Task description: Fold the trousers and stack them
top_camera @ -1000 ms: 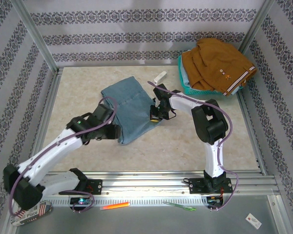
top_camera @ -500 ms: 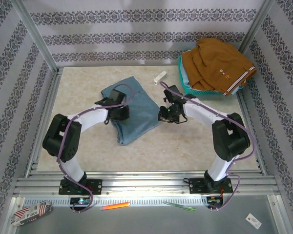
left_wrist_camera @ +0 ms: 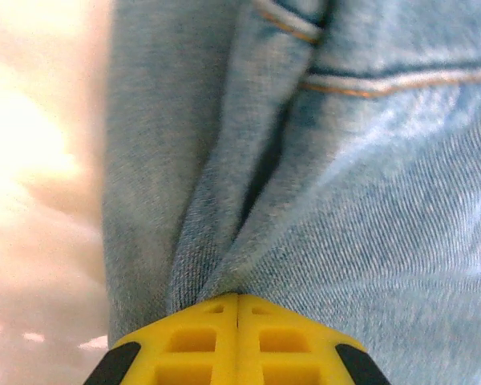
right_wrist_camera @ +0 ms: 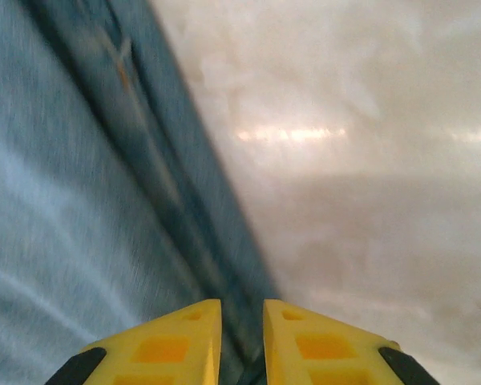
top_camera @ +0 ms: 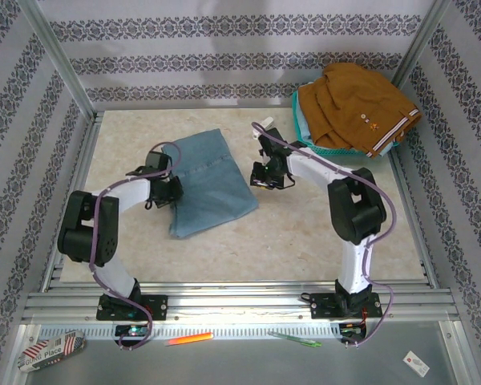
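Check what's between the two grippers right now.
Folded jeans span the stretch between the left gripper, pinching their left edge, and the right gripper at their right edge; top view.

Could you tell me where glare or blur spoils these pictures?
Left wrist: the pale beige tabletop is washed out by glare, the light blue faded denim trousers sharp. Right wrist: the denim is smeared, with a bright streak on the table. Top external: even, sharp lighting.
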`<state>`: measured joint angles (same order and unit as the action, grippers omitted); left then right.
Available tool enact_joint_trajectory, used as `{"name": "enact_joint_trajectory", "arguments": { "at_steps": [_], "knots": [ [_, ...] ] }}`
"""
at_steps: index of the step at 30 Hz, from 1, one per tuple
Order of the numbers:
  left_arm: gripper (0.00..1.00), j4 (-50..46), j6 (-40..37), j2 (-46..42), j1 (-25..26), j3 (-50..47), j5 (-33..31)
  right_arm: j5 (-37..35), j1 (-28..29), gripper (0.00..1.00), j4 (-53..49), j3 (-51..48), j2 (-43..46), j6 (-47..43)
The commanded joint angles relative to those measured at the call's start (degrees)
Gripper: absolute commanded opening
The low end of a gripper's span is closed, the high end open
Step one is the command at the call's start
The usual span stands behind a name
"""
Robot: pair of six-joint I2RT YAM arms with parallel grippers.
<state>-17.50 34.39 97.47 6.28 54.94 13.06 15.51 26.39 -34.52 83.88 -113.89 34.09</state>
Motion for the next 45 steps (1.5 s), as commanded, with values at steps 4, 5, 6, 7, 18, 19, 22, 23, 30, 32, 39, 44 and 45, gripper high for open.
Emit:
{"name": "enact_joint_trajectory", "arguments": {
  "at_steps": [4,5,6,7,18,19,22,23,30,32,39,44,45],
  "knots": [
    [0.00,-5.7,-2.0,5.5,-3.2,6.7,-2.8,1.8,5.5,0.16,3.1,-2.6,-4.4,2.6],
    [0.00,-7.2,-3.0,7.7,-3.3,9.7,-3.3,2.5,7.1,0.16,4.0,-3.0,-4.3,3.3],
    [0.00,-8.8,-3.9,9.9,-3.6,12.5,-4.1,3.2,8.8,0.16,5.2,-3.5,-4.3,4.5],
    [0.00,-10.9,-5.3,12.5,-4.0,16.4,-5.4,4.5,10.5,0.15,7.3,-4.3,-4.1,6.0],
    [0.26,-23.7,-12.0,24.4,-12.5,50.1,-5.1,11.7,25.0,0.14,25.3,-2.4,-7.5,24.1],
    [0.40,-24.9,-12.0,23.4,-12.5,51.2,-4.8,10.9,24.5,0.14,24.5,-3.4,-6.1,23.2],
    [0.62,-23.8,-10.3,16.0,-11.9,48.2,-1.2,10.2,21.4,0.16,23.5,-9.5,1.0,20.7],
    [0.62,-22.4,-8.8,12.9,-10.8,44.9,0.4,9.0,19.8,0.16,21.9,-12.1,4.2,19.5],
    [0.70,-14.1,-2.3,0.5,12.1,21.7,-6.3,4.0,3.7,0.25,14.5,-29.2,26.5,13.7],
    [0.72,-11.7,0.1,0.8,16.6,17.7,-9.4,4.4,0.0,0.30,13.3,-32.0,30.7,12.5],
    [0.67,-8.4,2.8,3.6,18.7,7.5,-11.0,6.8,-5.1,0.35,11.6,-37.5,39.2,11.4],
    [0.52,-10.8,-0.7,3.5,9.3,5.4,-14.5,8.0,-5.5,0.35,12.4,-38.4,40.7,11.7],
    [0.51,-11.4,-1.7,3.4,6.1,5.9,-14.1,8.2,-5.5,0.35,12.5,-38.4,40.6,11.8]
  ]
}}
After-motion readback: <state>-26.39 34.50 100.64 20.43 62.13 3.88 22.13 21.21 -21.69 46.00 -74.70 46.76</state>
